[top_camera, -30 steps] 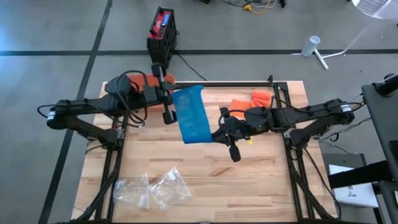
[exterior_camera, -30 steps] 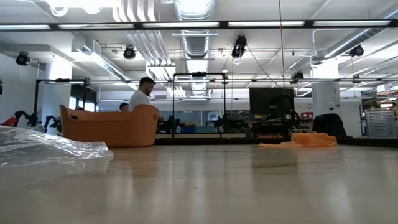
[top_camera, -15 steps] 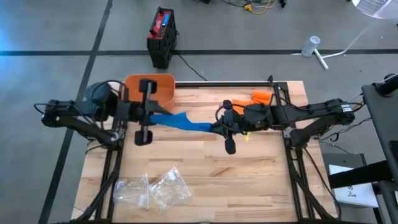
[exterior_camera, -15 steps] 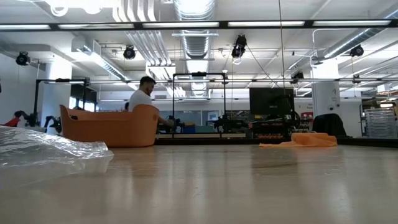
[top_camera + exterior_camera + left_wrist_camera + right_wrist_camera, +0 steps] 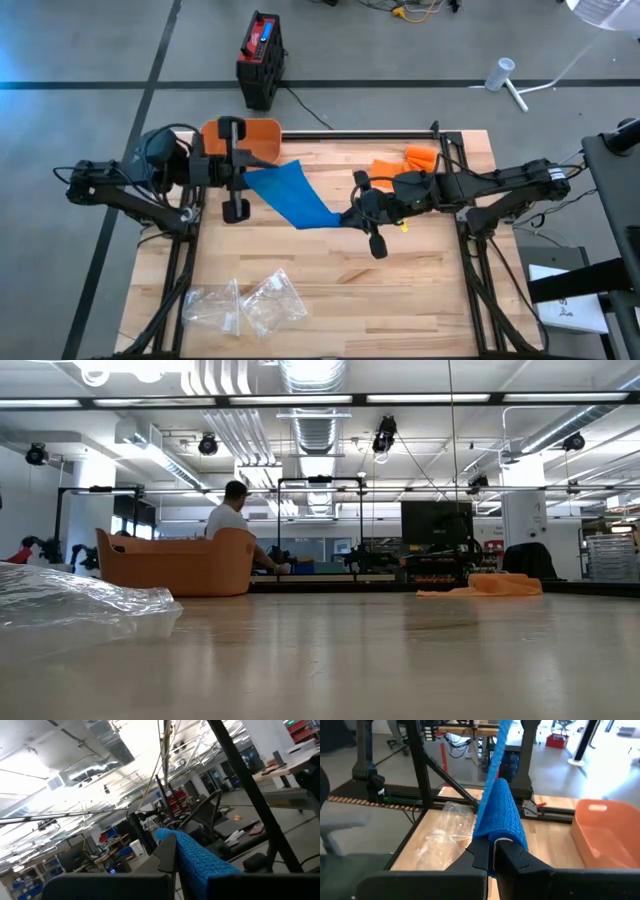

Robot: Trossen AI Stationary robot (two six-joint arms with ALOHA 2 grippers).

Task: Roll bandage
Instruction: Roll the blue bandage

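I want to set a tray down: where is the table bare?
Bare wood lies right of the plastic bags, toward the near right corner. The far half is crowded: blue bandage, orange bin, orange cloth.

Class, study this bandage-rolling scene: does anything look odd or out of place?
The blue bandage is not rolled: it hangs unrolled above the table, stretched between the shut left gripper and the shut right gripper. Nothing else stands out.
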